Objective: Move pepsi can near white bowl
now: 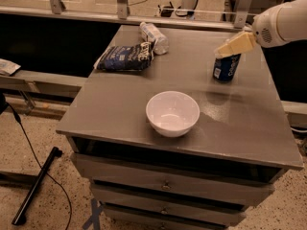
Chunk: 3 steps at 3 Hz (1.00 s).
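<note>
Pepsi can and white bowl: apart on the grey tabletop point(115, 109), bare surface between them
Floor, lower left: a black pole point(36, 186) lies slanted on the speckled ground
Drawers point(165, 183): stacked under the tabletop, bottom centre of the frame
White bowl point(172, 113): upright, near the front edge, centre of the frame, mouth up
Pepsi can point(226, 68): upright at the right of the frame, beyond and to the right of the bowl
Gripper point(234, 45): beige, at the can's top, reaching in from the white arm point(283, 20) at upper right; I cannot tell whether it is clamped on the can or loose
Dark blue snack bag point(123, 58): flat, far left part of the tabletop
Pale silvery can point(153, 35): on its side just beyond the bag, near the far edge
</note>
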Each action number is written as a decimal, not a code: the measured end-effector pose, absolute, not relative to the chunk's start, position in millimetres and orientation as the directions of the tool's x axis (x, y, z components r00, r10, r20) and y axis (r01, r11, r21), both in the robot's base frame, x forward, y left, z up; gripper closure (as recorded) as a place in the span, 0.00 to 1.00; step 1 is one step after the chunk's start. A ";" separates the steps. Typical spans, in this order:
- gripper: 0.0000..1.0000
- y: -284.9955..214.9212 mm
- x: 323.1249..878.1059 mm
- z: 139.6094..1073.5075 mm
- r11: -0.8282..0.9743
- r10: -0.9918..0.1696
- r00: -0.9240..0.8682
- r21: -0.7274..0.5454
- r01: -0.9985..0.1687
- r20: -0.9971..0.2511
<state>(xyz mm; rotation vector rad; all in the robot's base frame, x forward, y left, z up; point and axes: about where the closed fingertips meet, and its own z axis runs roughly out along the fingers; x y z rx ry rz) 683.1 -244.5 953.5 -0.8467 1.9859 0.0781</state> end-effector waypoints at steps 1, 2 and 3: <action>0.17 -254.3 697.3 937.2 0.788 -0.484 -0.351 -0.225 -0.572 -0.801; 0.42 -256.2 704.3 923.3 0.797 -0.446 -0.376 -0.170 -0.579 -0.812; 0.64 -249.7 703.9 916.1 0.781 -0.445 -0.390 -0.137 -0.609 -0.806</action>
